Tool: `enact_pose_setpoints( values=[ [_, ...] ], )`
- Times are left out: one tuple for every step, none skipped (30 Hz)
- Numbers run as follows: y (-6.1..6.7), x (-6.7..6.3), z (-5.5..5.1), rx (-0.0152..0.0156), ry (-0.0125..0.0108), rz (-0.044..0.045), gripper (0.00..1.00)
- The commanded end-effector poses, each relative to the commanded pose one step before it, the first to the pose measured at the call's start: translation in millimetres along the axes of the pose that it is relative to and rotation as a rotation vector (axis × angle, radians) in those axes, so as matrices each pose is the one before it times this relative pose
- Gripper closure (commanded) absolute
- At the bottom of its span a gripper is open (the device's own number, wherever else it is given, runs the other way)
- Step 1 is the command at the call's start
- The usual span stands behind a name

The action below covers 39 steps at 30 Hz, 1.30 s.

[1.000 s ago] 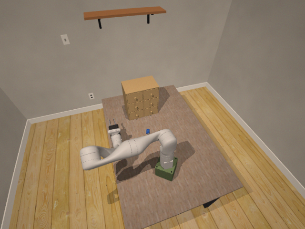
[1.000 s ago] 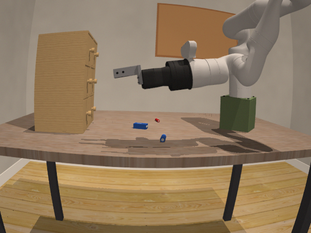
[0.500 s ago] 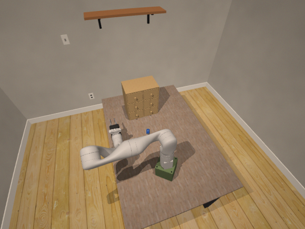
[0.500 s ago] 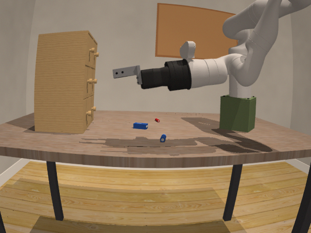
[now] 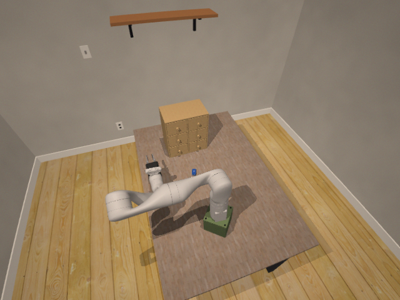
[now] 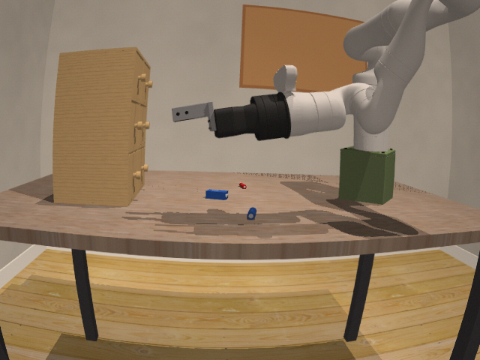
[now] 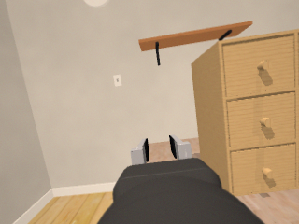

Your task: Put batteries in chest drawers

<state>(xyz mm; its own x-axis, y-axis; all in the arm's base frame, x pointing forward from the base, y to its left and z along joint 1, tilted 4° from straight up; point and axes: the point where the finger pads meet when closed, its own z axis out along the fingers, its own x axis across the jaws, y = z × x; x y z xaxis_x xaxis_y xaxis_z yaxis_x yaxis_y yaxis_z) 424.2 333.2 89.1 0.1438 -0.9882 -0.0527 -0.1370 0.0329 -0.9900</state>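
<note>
The small wooden chest (image 5: 184, 127) stands at the far end of the table, with all six drawers pushed in. It also shows in the side view (image 6: 98, 127) and at the right of the wrist view (image 7: 252, 112). A blue rectangular nine-volt battery (image 6: 216, 193) lies on the table in front of the chest and shows in the overhead view (image 5: 193, 171). A small red cylinder (image 6: 242, 185), which looks like the AAA battery, lies just behind it. My gripper (image 6: 178, 114) (image 5: 149, 159) (image 7: 159, 145) is open and empty, held level at about the middle row's height. It is in front of the chest and off to its left, pointing past it.
A blue cylinder (image 6: 251, 213) lies nearer the table's left edge, below my wrist. The arm's green base (image 6: 367, 174) stands mid-table. My elbow hangs out over the floor to the left (image 5: 117, 206). A wall shelf (image 5: 163, 16) is high above.
</note>
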Motion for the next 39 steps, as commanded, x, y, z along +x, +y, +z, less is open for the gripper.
enact_pose_setpoints(
  values=[
    [-0.44, 5.17, 1.58, 0.00161, 0.00394, -0.00261, 0.33],
    [0.06, 1.65, 0.46, 0.00000, 0.00000, 0.00000, 0.33],
    [0.06, 1.71, 0.48, 0.00000, 0.00000, 0.00000, 0.33],
    [0.07, 1.76, 0.50, 0.00000, 0.00000, 0.00000, 0.33],
    [0.06, 1.81, 0.51, 0.00000, 0.00000, 0.00000, 0.33],
    [0.07, 1.87, 0.53, 0.00000, 0.00000, 0.00000, 0.33],
    [0.07, 1.92, 0.54, 0.00000, 0.00000, 0.00000, 0.33],
    [0.07, 1.97, 0.55, 0.00000, 0.00000, 0.00000, 0.33],
    [0.00, 0.00, 0.00, 0.00000, 0.00000, 0.00000, 0.33],
    [0.08, 2.02, 0.58, 0.00000, 0.00000, 0.00000, 0.33],
    [0.07, 2.07, 0.58, 0.00000, 0.00000, -0.00001, 0.33],
    [0.08, 2.13, 0.61, 0.00000, 0.00000, 0.00001, 0.33],
    [0.08, 2.17, 0.61, 0.00000, 0.00000, 0.00000, 0.33],
    [0.00, 0.00, 0.00, 0.00000, 0.00000, 0.00000, 0.33],
    [0.00, 0.00, 0.00, 0.00000, 0.00000, 0.00000, 0.33],
    [0.00, 0.00, 0.00, 0.00000, 0.00000, 0.00000, 0.33],
    [0.08, 2.22, 0.63, 0.00000, 0.00000, 0.00000, 0.33],
    [0.08, 2.27, 0.64, 0.00000, 0.00000, 0.00000, 0.33],
    [0.08, 2.32, 0.65, 0.00000, 0.00000, 0.00000, 0.33],
    [0.09, 2.36, 0.67, 0.00000, 0.00000, 0.00000, 0.33],
    [0.00, 0.00, 0.00, 0.00000, 0.00000, 0.00000, 0.33],
    [0.09, 2.41, 0.68, 0.00000, 0.00000, 0.00000, 0.33],
    [0.09, 2.45, 0.69, 0.00000, 0.00000, 0.00000, 0.33],
    [0.00, 0.00, 0.00, 0.00000, 0.00000, 0.00000, 0.33],
    [0.09, 2.50, 0.71, 0.00000, 0.00000, 0.00000, 0.33],
    [0.09, 2.54, 0.71, 0.00000, 0.00000, 0.00000, 0.33],
    [0.00, 0.00, 0.00, 0.00000, 0.00000, 0.00000, 0.33],
    [0.10, 2.58, 0.73, 0.00000, 0.00000, 0.00000, 0.33],
    [0.09, 2.62, 0.73, 0.00000, 0.00000, -0.00001, 0.33],
    [0.00, 0.00, 0.00, 0.00000, 0.00000, 0.00000, 0.33],
    [0.10, 2.67, 0.76, 0.00000, 0.00000, 0.00001, 0.33],
    [0.00, 0.00, 0.00, 0.00000, 0.00000, 0.00000, 0.33],
    [0.00, 0.00, 0.00, 0.00000, 0.00000, 0.00000, 0.33],
    [0.09, 2.70, 0.75, 0.00000, 0.00000, -0.00001, 0.33],
    [0.10, 2.75, 0.78, 0.00000, 0.00000, 0.00001, 0.33],
    [0.00, 0.00, 0.00, 0.00000, 0.00000, 0.00000, 0.33],
    [0.10, 2.78, 0.78, 0.00000, 0.00000, 0.00000, 0.33],
    [0.00, 0.00, 0.00, 0.00000, 0.00000, 0.00000, 0.33],
    [0.10, 2.82, 0.80, 0.00000, 0.00000, 0.00000, 0.33]
  ],
)
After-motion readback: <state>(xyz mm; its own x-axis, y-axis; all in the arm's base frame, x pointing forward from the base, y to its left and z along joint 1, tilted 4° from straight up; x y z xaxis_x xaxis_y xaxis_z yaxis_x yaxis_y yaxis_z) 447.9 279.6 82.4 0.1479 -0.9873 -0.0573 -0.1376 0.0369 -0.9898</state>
